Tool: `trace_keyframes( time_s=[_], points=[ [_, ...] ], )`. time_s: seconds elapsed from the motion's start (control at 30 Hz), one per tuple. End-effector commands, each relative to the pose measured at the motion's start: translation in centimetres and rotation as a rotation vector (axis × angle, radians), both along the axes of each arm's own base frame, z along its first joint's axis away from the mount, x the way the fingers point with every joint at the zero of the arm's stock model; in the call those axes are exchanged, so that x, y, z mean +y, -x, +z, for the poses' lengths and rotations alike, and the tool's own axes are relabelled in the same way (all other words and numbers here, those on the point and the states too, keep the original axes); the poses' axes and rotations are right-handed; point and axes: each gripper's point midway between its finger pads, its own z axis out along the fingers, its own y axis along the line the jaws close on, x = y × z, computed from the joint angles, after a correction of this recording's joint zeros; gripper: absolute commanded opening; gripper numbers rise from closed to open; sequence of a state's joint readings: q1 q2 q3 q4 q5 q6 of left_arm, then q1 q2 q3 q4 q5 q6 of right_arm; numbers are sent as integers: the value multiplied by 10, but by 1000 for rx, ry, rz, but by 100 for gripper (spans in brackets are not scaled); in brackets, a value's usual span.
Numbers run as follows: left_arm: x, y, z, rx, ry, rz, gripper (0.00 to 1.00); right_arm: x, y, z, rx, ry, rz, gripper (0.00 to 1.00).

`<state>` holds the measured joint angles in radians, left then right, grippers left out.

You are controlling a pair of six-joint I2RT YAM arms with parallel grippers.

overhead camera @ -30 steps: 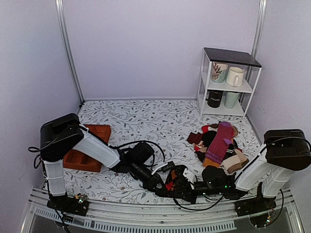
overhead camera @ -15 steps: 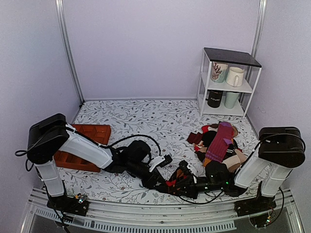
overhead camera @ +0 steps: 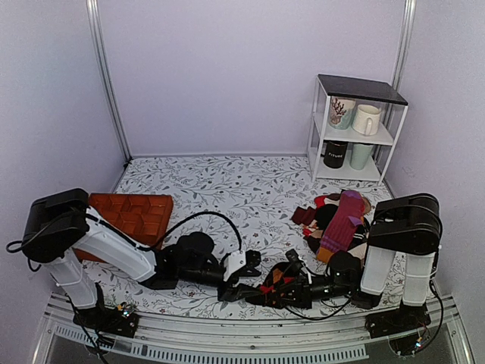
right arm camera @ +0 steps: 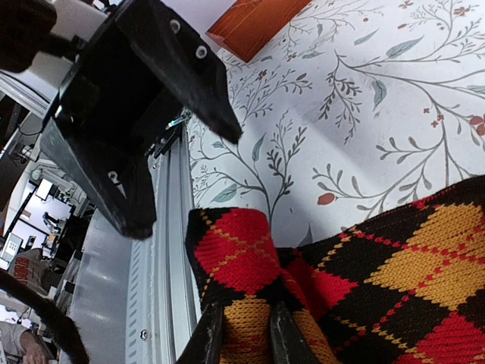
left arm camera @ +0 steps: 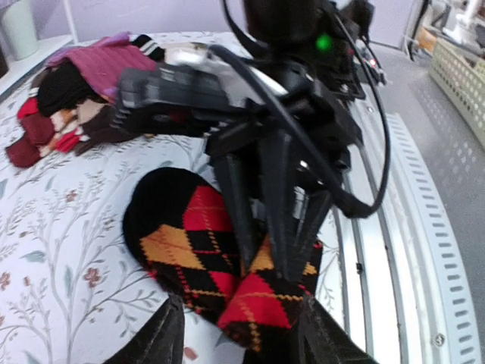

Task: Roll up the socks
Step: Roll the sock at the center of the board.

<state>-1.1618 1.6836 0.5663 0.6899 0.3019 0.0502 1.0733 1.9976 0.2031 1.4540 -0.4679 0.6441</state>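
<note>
The argyle socks [left arm camera: 198, 244] are seen at the 6 o'clock edge of the table [overhead camera: 227, 182], clamped at one folded end by the right gripper [right arm camera: 242, 322], while the left gripper [left arm camera: 239, 312], at their 9 o'clock, is parted and grips nothing.

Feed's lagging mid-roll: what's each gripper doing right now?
Left gripper: open, holding nothing.
Right gripper: closed on the socks.

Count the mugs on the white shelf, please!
4. Upper tier: white floral ceramic mug left, cream ceramic mug right. Lower tier: black ceramic mug left, pale green mug right. More could hide behind them.
</note>
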Motion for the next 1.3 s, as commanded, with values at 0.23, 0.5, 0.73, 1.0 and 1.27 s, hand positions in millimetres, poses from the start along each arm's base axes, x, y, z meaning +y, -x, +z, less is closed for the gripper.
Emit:
trace_keyframes(
  time_s=[0.23,0.5,0.73,1.0,1.27],
  points=[
    [-25,36,-35,-44,-48,-156,51,-66,47,-100,357,436,9,7],
    [-20,49,-50,-16,-94,-183,48,-70,48,-106,380,471,2,7],
    [-14,58,-73,-2,-156,-183,52,-69,48,-108,385,485,6,7],
    [-15,54,-81,-9,-173,-160,51,-70,48,-112,390,506,4,7],
    [-14,56,-83,26,-190,-160,26,-71,47,-117,390,532,-2,7]
  ],
)
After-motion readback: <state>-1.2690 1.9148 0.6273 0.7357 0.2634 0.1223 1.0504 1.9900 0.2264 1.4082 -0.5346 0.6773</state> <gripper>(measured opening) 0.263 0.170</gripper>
